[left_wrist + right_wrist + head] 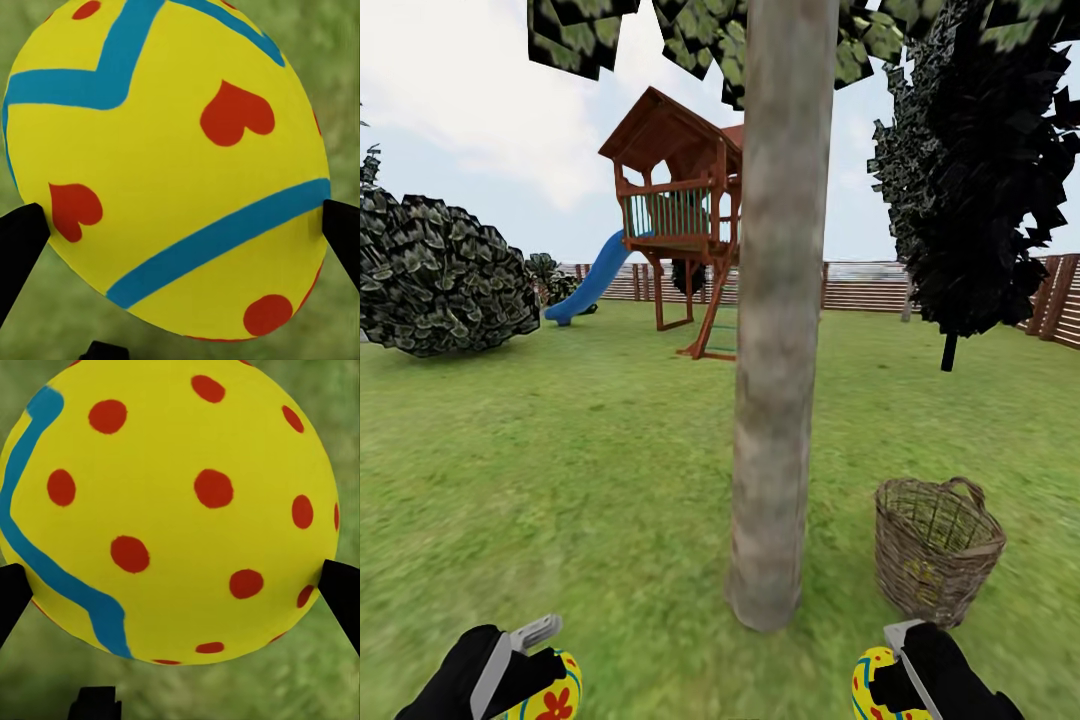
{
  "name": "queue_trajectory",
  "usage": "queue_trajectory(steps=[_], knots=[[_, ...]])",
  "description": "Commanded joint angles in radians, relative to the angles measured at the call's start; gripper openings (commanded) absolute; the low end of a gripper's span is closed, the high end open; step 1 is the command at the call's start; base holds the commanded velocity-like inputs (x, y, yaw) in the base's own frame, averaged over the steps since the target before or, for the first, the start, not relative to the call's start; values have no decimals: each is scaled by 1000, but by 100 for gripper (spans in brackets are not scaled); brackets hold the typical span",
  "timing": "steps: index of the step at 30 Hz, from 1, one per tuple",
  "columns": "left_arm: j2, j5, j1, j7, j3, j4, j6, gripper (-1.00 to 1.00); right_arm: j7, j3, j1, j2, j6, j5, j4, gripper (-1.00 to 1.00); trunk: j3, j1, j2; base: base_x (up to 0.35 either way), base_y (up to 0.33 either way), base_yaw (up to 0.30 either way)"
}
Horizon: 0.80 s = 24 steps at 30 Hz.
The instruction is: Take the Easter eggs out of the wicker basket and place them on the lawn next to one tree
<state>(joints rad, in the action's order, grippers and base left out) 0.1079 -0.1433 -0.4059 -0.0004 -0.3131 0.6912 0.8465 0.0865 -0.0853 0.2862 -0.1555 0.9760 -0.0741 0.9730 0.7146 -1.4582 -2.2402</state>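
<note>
The tree's thick grey-brown trunk point(775, 350) rises from the lawn point(590, 470) straight ahead. The brown wicker basket point(937, 550) stands on the grass just right of the trunk's foot; a faint yellow patch shows through its weave. My left gripper point(545, 672) point(180, 244) is low at the near left, shut on a yellow Easter egg point(555, 698) point(165, 150) with blue zigzag stripes and red marks. My right gripper point(885, 680) point(178, 600) is low at the near right, just in front of the basket, shut on a yellow Easter egg point(872, 685) point(172, 532) with red dots and a blue line.
A wooden play tower point(680, 210) with a blue slide point(590, 285) stands far behind the trunk. A large dark bush point(440, 275) sits at the left, a black-leaved tree point(970, 180) at the right, and a slatted fence point(860, 290) along the back. Open grass spreads left of the trunk.
</note>
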Motion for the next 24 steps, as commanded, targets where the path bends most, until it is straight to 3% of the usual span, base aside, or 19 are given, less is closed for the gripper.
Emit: queue_trajectory(steps=[1,24], knots=[[0,-4,-1,0,-1,1,5,-100,9,-2,1,-1,4,-9,1,-100,4,-4,-8,0,0,0],[3,-4,-1,1,-7,1,5,-100,9,-1,1,-2,4,-9,1,-100,76,-92,-169,0,0,0]])
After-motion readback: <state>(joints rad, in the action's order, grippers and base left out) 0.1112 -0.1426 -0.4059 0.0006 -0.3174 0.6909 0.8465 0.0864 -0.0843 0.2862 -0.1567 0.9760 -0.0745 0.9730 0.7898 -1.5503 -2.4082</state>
